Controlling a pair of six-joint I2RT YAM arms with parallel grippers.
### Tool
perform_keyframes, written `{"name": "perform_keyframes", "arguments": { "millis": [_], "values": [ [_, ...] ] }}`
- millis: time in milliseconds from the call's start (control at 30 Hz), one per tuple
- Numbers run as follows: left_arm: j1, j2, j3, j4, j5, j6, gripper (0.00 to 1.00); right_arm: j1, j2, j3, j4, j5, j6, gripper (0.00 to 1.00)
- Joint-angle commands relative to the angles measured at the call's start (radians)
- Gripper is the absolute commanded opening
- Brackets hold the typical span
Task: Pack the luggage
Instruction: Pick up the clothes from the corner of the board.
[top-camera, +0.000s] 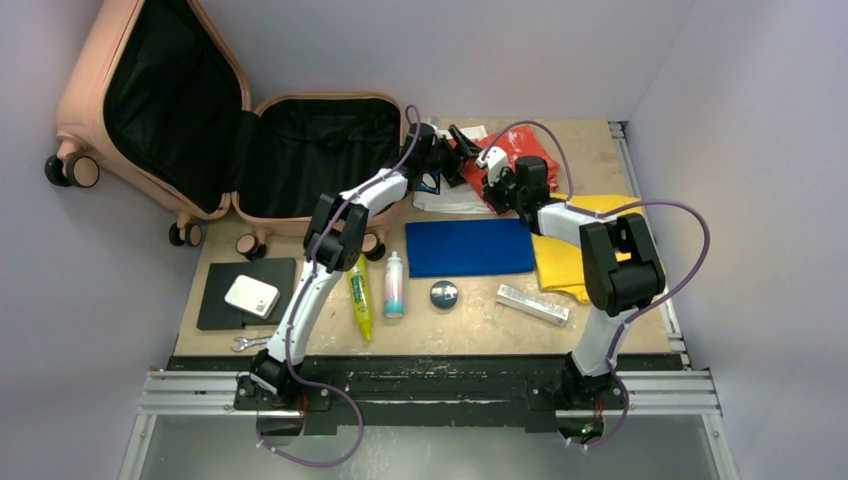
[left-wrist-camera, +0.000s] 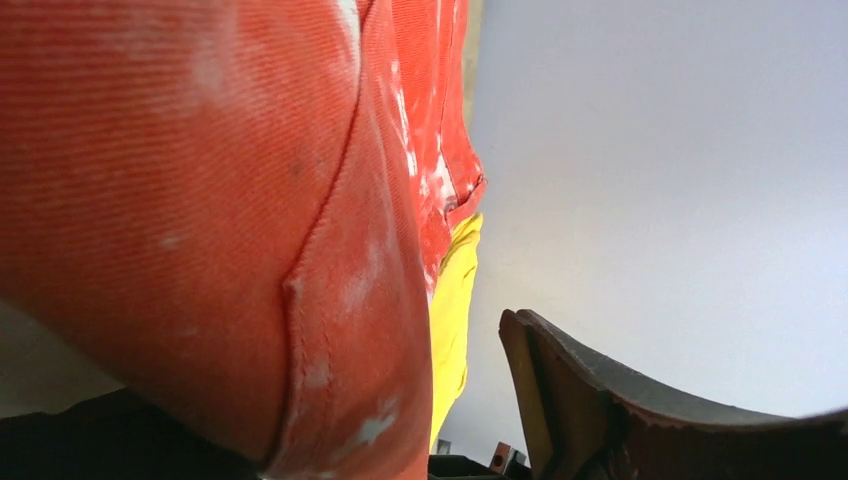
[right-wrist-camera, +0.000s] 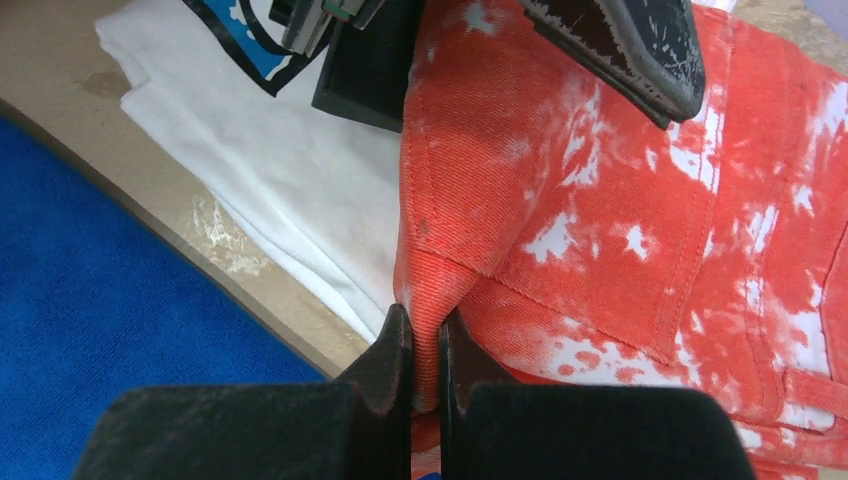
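Observation:
The salmon-pink luggage (top-camera: 82, 88) lies open at the back left and shows its black lining. A red and white mottled garment (top-camera: 525, 148) lies at the back centre, partly on a white T-shirt (top-camera: 450, 200). My right gripper (top-camera: 492, 178) is shut on a fold of the garment's near edge (right-wrist-camera: 600, 200), which is pinched between its fingertips (right-wrist-camera: 425, 350). My left gripper (top-camera: 455, 150) is open and straddles the garment's left edge. The garment (left-wrist-camera: 200, 200) fills much of the left half of the left wrist view, with one finger (left-wrist-camera: 580, 400) apart from it on the right; the other finger is hidden.
A blue cloth (top-camera: 468, 247) and a yellow cloth (top-camera: 565, 260) lie on the table. Near the front edge are a black pad (top-camera: 222, 305) with a white box (top-camera: 252, 295), a wrench (top-camera: 248, 343), a yellow tube (top-camera: 360, 300), a bottle (top-camera: 394, 285), a round tin (top-camera: 444, 293) and a silver bar (top-camera: 532, 303).

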Motion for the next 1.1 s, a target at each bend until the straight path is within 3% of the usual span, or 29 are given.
{"name": "perform_keyframes", "arguments": {
  "millis": [0, 133, 233, 267, 300, 333, 367, 433, 533, 700, 833, 1067],
  "values": [
    [-0.007, 0.041, -0.019, 0.189, 0.053, -0.101, 0.71, 0.035, 0.012, 0.012, 0.015, -0.062, -0.019, 0.00],
    [-0.011, 0.056, -0.024, 0.187, 0.052, -0.074, 0.63, 0.035, 0.006, 0.009, 0.024, -0.056, -0.014, 0.00],
    [-0.013, 0.059, -0.034, 0.203, 0.054, -0.071, 0.40, 0.035, -0.005, 0.018, 0.008, -0.075, -0.004, 0.00],
    [-0.013, 0.058, -0.040, 0.209, 0.056, -0.071, 0.25, 0.035, -0.011, 0.030, -0.016, -0.093, -0.002, 0.06],
    [-0.013, 0.054, -0.045, 0.222, 0.059, -0.071, 0.05, 0.034, -0.018, 0.049, -0.050, -0.112, -0.005, 0.20],
    [-0.013, 0.050, -0.048, 0.228, 0.060, -0.068, 0.00, 0.033, -0.026, 0.071, -0.094, -0.126, -0.028, 0.36],
    [-0.014, 0.043, -0.049, 0.222, 0.060, -0.059, 0.00, 0.029, -0.037, 0.091, -0.139, -0.141, -0.050, 0.53],
    [-0.014, 0.030, -0.046, 0.209, 0.062, -0.031, 0.00, 0.010, -0.071, 0.123, -0.212, -0.185, -0.084, 0.75],
    [-0.016, 0.001, -0.043, 0.166, 0.051, 0.016, 0.00, -0.034, -0.117, 0.167, -0.339, -0.249, -0.152, 0.96],
    [-0.037, -0.055, 0.003, 0.037, 0.015, 0.145, 0.00, -0.158, -0.173, 0.211, -0.473, -0.292, -0.195, 0.99],
    [-0.054, -0.100, 0.068, -0.039, -0.010, 0.290, 0.00, -0.229, -0.246, 0.147, -0.393, -0.179, -0.148, 0.99],
    [-0.066, -0.167, 0.162, -0.068, -0.019, 0.433, 0.00, -0.239, -0.309, 0.041, -0.298, -0.056, -0.064, 0.99]
  ]
}}
